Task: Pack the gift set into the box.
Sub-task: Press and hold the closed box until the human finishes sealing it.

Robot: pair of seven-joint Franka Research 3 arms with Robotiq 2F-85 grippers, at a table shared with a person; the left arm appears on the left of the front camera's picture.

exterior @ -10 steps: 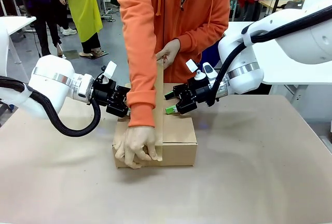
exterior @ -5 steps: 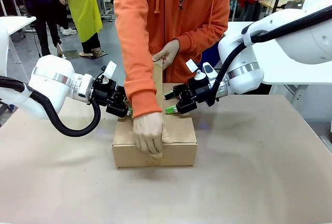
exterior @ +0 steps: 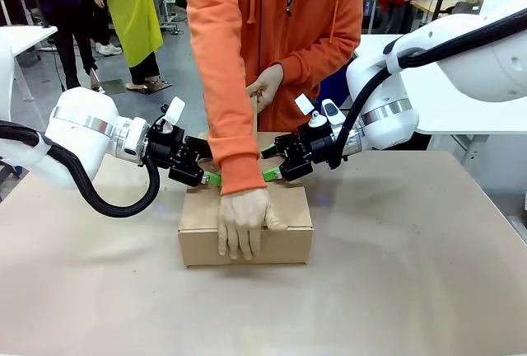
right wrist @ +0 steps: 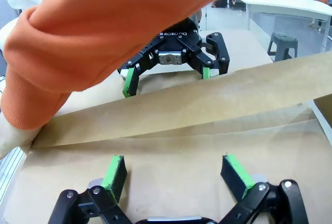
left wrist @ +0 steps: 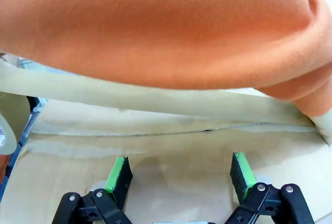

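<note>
Now the person's hand [exterior: 244, 221] is flat on the front edge of the box [exterior: 284, 236], fingers hanging over the front face. Half a second ago it was already at the middle of the front edge, and a second ago at the front-left corner, so the tape strip [right wrist: 171, 107] has been pulled along the seam and pressed down at the near end. The strip runs taut from that hand up to the other hand [exterior: 265, 86], raised near the chest.

The flaps are down and the gift set is presumably inside; I can't see it.

Left gripper [exterior: 204, 176] and right gripper [exterior: 269, 175] haven't moved across the frames. Both have jaws spread wide, holding nothing, with green pads [left wrist: 117, 173] resting on the box top on either side of the seam.

My read: packing is done and sealing is nearly finished.
</note>
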